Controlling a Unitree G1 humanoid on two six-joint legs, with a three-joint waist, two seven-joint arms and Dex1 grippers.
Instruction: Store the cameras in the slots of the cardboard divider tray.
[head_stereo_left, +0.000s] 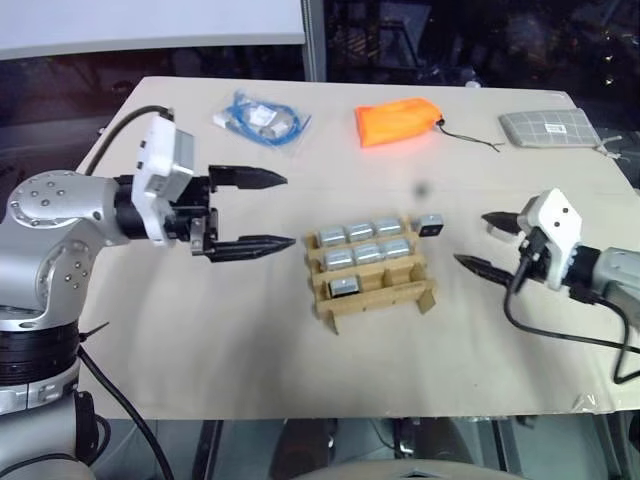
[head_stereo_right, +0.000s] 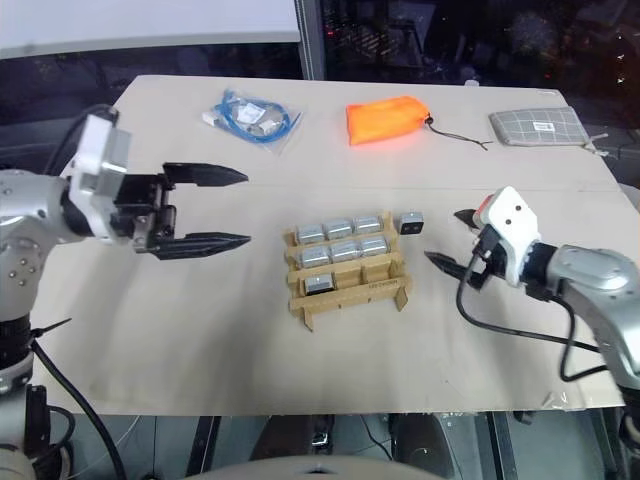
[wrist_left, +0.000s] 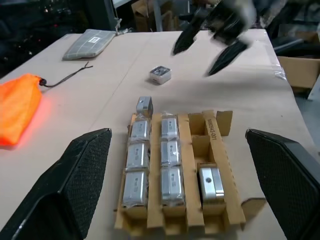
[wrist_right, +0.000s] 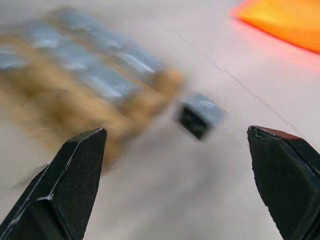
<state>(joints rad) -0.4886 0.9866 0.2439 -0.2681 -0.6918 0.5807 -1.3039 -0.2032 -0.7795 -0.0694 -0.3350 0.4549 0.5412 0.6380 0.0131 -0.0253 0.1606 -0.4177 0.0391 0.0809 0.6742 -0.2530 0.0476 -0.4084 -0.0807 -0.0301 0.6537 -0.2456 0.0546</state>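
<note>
Right gripper (head_stereo_right: 447, 240), black two-fingered, jaws spread wide, nothing held, aimed at a loose small silver-grey camera cube (head_stereo_right: 411, 222) with black lens face, lying on the beige table (head_stereo_right: 200, 340) just beside the brown corrugated cardboard divider tray (head_stereo_right: 345, 293). Left gripper (head_stereo_left: 265, 211) also wide open and empty, hanging apart from the tray's other side. Tray holds seven cameras; two front slots vacant. Risks: loose cube sits so close to the tray that a finger may nudge the light cardboard; off-centre pinch could spin the cube away.
</note>
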